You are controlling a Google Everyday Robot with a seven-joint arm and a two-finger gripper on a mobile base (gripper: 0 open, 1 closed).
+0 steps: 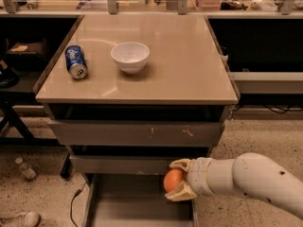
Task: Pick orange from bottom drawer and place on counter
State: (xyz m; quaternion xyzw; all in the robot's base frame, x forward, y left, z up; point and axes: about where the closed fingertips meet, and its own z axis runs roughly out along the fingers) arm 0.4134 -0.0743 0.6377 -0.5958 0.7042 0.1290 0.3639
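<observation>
The orange (172, 179) sits between the tan fingers of my gripper (176, 180), which is shut on it. The gripper holds it just above the right side of the open bottom drawer (132, 202), close under the middle drawer's front. My white arm (246, 178) comes in from the lower right. The beige counter (180, 60) is above, on top of the grey cabinet.
A white bowl (130, 56) and a blue soda can (75, 62) on its side lie on the counter's left half. Two shallower drawers (137, 132) stick out slightly above the gripper. A plastic bottle (24, 168) and a cable lie on the floor at left.
</observation>
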